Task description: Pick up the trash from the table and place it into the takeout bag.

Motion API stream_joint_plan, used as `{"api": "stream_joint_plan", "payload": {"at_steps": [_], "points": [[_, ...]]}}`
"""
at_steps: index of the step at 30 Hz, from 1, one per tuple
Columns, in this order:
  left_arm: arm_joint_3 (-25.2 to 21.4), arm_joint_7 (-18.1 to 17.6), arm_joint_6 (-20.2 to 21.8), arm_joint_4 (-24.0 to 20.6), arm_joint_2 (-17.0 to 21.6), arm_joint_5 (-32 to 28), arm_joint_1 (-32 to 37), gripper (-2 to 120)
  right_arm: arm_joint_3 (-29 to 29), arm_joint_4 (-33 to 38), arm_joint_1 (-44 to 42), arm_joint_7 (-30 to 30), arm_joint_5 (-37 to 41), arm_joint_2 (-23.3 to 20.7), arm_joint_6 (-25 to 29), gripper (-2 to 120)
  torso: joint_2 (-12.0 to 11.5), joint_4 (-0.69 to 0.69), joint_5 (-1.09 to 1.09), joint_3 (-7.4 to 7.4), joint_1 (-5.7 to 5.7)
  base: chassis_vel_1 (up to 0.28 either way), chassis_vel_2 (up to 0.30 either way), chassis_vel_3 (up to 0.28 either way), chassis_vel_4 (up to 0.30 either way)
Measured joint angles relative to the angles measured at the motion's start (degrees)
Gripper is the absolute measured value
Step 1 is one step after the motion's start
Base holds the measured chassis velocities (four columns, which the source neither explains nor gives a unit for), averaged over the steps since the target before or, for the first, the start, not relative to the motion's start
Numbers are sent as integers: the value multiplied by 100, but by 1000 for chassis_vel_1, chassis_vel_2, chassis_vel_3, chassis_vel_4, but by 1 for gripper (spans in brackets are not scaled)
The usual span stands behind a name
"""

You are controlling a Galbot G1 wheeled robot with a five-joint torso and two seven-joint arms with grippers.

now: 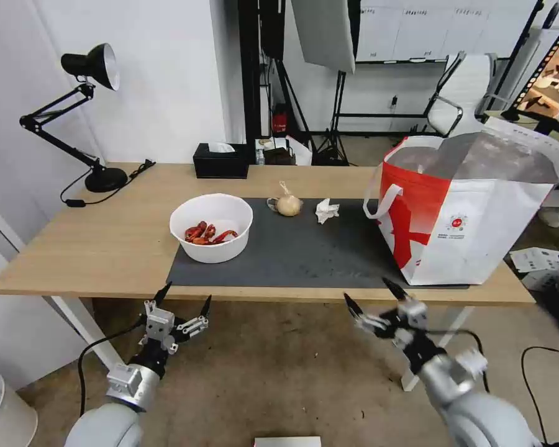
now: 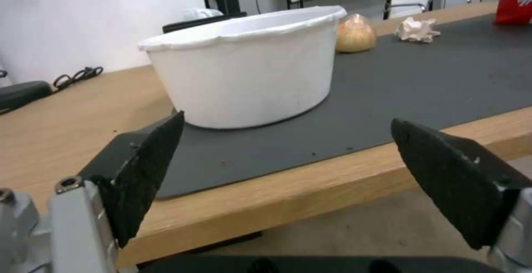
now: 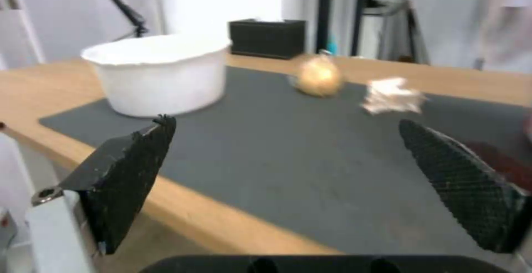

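A white round bowl (image 1: 212, 228) with red crayfish shells sits at the left end of the dark grey mat (image 1: 298, 254) on the light-wood table (image 1: 99, 242). To the right of it lie a small knotted beige bag (image 1: 287, 204) and a crumpled white tissue (image 1: 327, 210). The red-and-white takeout bag (image 1: 466, 211) stands open at the table's right end. My left gripper (image 1: 184, 298) hangs open at the table's front edge, a little above table height, facing the bowl (image 2: 249, 69). My right gripper (image 1: 371, 297) is open at the front edge, above table height, near the takeout bag, facing the beige bag (image 3: 318, 77) and the tissue (image 3: 391, 96).
A black tissue box (image 1: 221, 160) stands at the table's back edge. A black desk lamp (image 1: 74, 112) with its cable occupies the back left corner. Tripods and a chair stand on the floor behind the table.
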Motion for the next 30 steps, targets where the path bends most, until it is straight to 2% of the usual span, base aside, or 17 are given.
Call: {"api": "stream_joint_plan", "payload": {"at_steps": [7, 8, 10, 12, 14, 16, 18, 22, 23, 25, 26, 30], "points": [[-72, -4, 60, -25, 9, -87, 4, 100, -924, -526, 1392, 184, 440, -323, -206, 100, 0, -2, 1, 1, 0, 0, 0, 0, 0], [-86, -8, 91, -30, 17, -125, -3, 100, -1256, -720, 1913, 348, 579, -349, -293, 100, 0, -1, 0, 0, 0, 0, 0, 0, 0], [-90, -10, 102, -31, 20, -137, -7, 100, -1436, -817, 2173, 460, 635, -346, -351, 100, 0, 0, 0, 0, 0, 0, 0, 0, 0], [-101, -30, 127, -35, 11, -157, -15, 100, -2013, -1110, 2916, 958, 816, -219, -607, 100, -1, 0, 0, 0, 1, 0, 0, 0, 0], [-101, -34, 128, -35, 5, -160, -14, 100, -2158, -1184, 3088, 1112, 876, -171, -687, 100, 0, 0, 0, 1, 1, 0, 0, 0, 0], [-102, -47, 134, -36, -33, -167, -6, 100, -2750, -1646, 3936, 1836, 1219, 123, -977, 100, 0, -1, 1, 0, 0, 0, 0, 0, 0], [-102, -48, 134, -36, -38, -167, -5, 100, -2825, -1744, 4090, 1969, 1274, 181, -1021, 100, 0, 0, 1, 0, 0, 0, 0, 0, 0], [-104, -62, 138, -36, -83, -170, 6, 100, -3151, -2323, 4845, 2774, 1602, 555, -1358, 100, 0, 1, -1, 1, 1, 0, 0, 0, 0], [-104, -62, 138, -36, -83, -170, 6, 100, -3151, -2323, 4845, 2774, 1602, 555, -1358, 100, 0, 1, -1, 1, 1, 0, 0, 0, 0], [-106, -94, 140, -36, -100, -176, 20, 100, -3294, -2766, 5340, 3469, 1936, 884, -1670, 100, -1, 0, 0, 0, 1, 0, 0, 0, 0], [-106, -94, 140, -36, -100, -176, 20, 100, -3294, -2766, 5340, 3469, 1936, 884, -1670, 100, -1, 0, 0, 0, 1, 0, 0, 0, 0], [-114, -115, 140, -25, -94, -200, 68, 100, -3460, -3501, 5942, 4286, 2182, 1392, -2182, 100, -1, 0, -1, 0, 1, 0, 0, 0, 0]]}}
